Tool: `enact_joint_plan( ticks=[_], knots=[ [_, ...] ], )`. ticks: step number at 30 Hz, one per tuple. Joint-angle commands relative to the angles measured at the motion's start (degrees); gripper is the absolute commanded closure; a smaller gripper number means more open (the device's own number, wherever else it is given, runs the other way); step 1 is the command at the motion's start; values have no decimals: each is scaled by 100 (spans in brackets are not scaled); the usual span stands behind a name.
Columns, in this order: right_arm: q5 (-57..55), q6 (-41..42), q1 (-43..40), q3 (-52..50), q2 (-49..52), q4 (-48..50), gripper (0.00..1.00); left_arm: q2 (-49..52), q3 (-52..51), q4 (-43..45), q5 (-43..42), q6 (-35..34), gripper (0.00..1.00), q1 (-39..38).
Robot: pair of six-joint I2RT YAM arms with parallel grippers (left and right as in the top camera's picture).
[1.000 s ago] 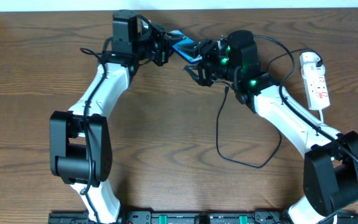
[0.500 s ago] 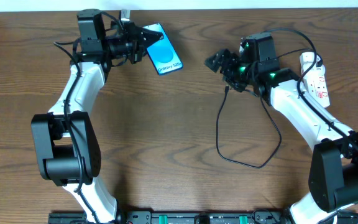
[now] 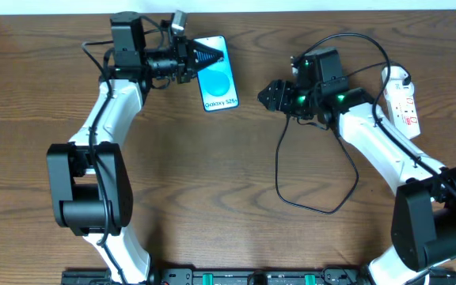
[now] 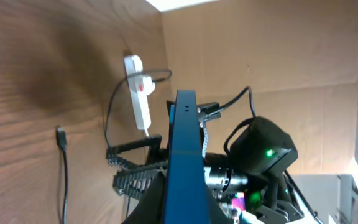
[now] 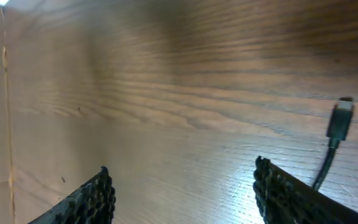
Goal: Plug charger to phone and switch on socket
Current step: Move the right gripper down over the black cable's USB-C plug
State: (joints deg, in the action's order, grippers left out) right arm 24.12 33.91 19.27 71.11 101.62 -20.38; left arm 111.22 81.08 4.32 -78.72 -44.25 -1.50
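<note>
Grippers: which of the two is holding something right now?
The left gripper, shut on an edge of the phone. The right gripper stands open and empty, the charger's connector tip lying loose on the table.

Test lab, wood table (image 3: 212, 182), cardboard walls (image 4: 278, 56)

The left arm (image 3: 113, 111) rises from the near edge of the table and stretches to the far edge, with its wrist turned toward the right edge. The left gripper (image 3: 209, 57) has its fingers clamped tight on one end of the phone (image 3: 218, 79). The right arm (image 3: 378, 146) reaches from the near right corner toward the far edge, with its wrist facing the left edge. The right gripper (image 3: 269, 95) hangs above the table, its fingers (image 5: 95, 199) spread wide apart.
</note>
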Motion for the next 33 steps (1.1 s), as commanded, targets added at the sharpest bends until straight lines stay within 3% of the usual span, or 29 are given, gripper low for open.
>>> enact_joint_plan(
  ticks=[1, 7, 14, 22, 28, 33],
  knots=[
    [68, -339, 50, 37, -26, -17, 32, -109, -72, -184, -330, 269, 93, -109],
    [-568, -354, 50, 175, -26, -660, 48, -107, -72, -271, -122, 15, 93, -33],
    [-1628, -356, 50, 977, -24, -2135, 48, -107, -72, -269, 127, -234, 93, 267],
    [-2046, -201, 48, 1408, 79, -2712, 53, -107, -72, -271, 181, -326, 93, 557],
    [-2050, -293, 52, 2339, 990, -3554, 54, -107, -72, -271, 184, -323, 93, 570],
    [-1899, -70, 55, 2562, 1613, -3512, 60, -107, -72, -273, 179, -326, 93, 570]
  ],
)
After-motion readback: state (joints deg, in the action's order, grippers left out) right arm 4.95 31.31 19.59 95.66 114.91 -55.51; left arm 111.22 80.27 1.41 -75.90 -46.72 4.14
